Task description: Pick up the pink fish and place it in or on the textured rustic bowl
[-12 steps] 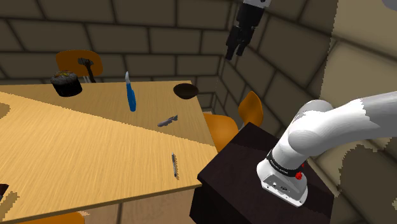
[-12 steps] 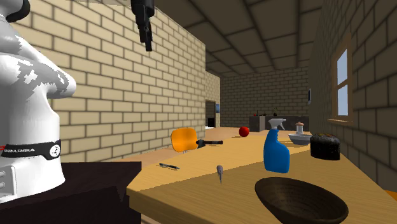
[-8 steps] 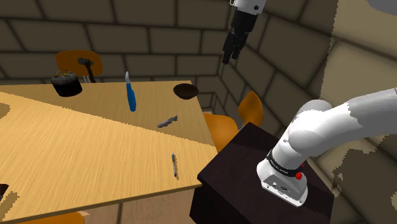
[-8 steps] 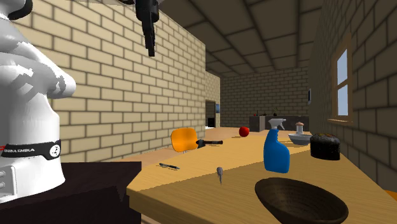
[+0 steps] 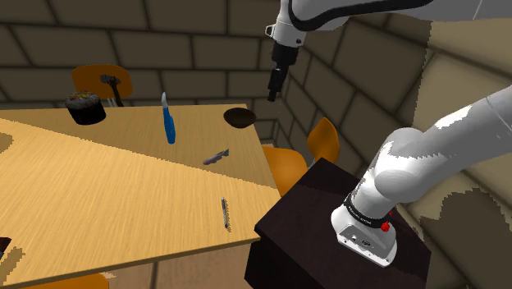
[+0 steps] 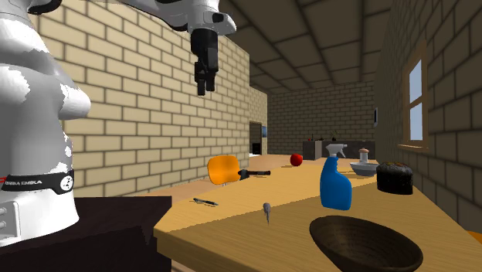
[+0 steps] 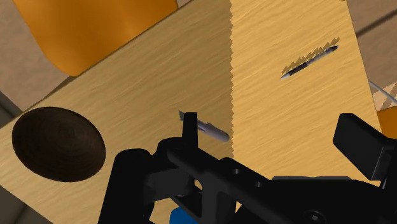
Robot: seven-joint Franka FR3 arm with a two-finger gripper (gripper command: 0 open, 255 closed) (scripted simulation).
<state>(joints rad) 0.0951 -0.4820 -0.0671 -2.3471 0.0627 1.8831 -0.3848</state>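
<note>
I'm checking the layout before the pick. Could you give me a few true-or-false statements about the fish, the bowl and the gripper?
1. The fish lies on the table, apart from the gripper. True.
2. The fish is in the bowl. False: it lies on the table between the bowl and the pen.
3. The spray bottle is blue. True.
4. The bowl is white. False: it is dark brown.

The arm [image 5: 427, 156] is white, built of rounded, swollen links with dark joints. Round its base runs a black band [image 5: 365, 215] with white lettering [image 6: 19, 182]; at the band's 4 o'clock in the shoulder view sits a red dot [image 5: 385, 225]. The gripper [image 5: 273, 92] is all black and angular
</note>
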